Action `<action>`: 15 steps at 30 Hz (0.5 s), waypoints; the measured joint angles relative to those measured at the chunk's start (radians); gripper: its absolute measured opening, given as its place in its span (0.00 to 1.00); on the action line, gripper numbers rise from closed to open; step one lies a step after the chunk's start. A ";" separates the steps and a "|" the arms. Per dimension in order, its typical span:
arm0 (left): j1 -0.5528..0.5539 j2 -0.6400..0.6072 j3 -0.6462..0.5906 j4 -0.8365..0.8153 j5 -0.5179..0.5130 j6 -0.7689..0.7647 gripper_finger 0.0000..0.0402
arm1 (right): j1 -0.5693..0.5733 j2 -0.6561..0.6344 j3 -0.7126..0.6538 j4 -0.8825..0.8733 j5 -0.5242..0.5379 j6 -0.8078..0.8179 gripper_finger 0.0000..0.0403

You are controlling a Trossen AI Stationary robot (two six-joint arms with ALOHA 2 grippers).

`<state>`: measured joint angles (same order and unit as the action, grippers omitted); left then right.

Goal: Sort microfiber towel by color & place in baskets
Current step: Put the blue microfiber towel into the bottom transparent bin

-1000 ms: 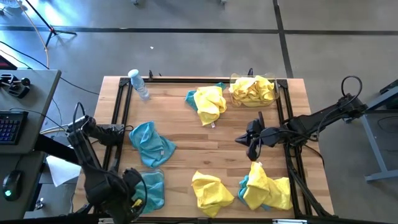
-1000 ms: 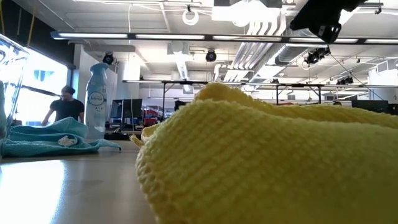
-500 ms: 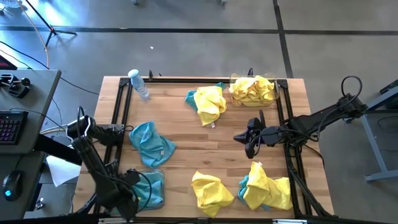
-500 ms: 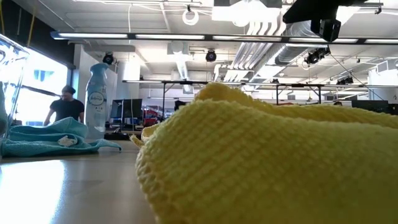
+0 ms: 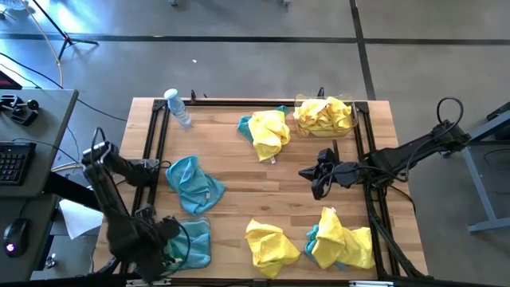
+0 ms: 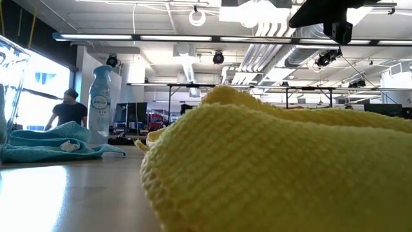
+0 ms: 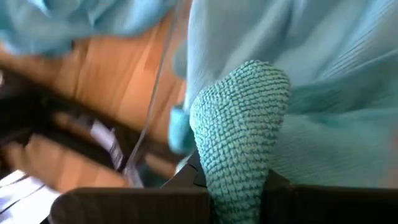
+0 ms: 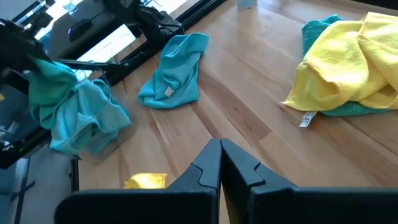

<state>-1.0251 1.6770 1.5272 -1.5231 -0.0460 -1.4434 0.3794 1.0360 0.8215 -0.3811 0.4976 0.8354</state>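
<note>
My left gripper [image 5: 163, 239] hangs over the near-left basket [image 5: 204, 222], which holds teal towels [image 5: 195, 243], and it is shut on a teal towel [image 7: 239, 124]. My right gripper [image 5: 315, 179] hovers shut above bare wood right of the table's middle. The far-right basket [image 5: 351, 126] holds yellow towels [image 5: 323, 114]. Loose on the table lie a teal towel [image 5: 194, 185], a yellow towel over a teal one [image 5: 267, 131], a yellow towel [image 5: 271, 245], and a yellow-and-teal heap [image 5: 339, 243]. My left gripper pinches a bunched fold of the teal towel [image 7: 236, 155] between its two fingers. In the right wrist view the towel [image 8: 53, 84] hangs bunched below the gripper, just above the lighter teal towels in the basket [image 8: 87, 118].
A Febreze spray bottle [image 5: 177, 106] stands at the far-left corner. Black rails [image 5: 155, 151] run along the table's left, right and far edges. Bare wood lies open in the table's middle [image 5: 263, 191]. In the low view a person [image 6: 64, 109] stands in the room behind.
My left arm has shifted a little toward the table's far edge over the near-left basket, still shut on the teal towel. My right gripper has drifted slightly toward the far edge and the left, staying shut.
</note>
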 joint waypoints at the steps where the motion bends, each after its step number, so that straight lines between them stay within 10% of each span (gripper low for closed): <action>1: -0.007 -0.023 -0.002 0.018 -0.026 -0.018 0.00 | -0.001 0.005 0.000 0.000 0.001 0.002 0.00; 15: -0.101 -0.119 -0.286 0.444 -0.052 -0.065 0.00 | -0.002 0.133 0.000 0.024 -0.023 0.082 0.00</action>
<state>-1.1259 1.5585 1.2415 -1.0789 -0.0979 -1.5082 0.3775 1.1688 0.8215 -0.3570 0.4749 0.9174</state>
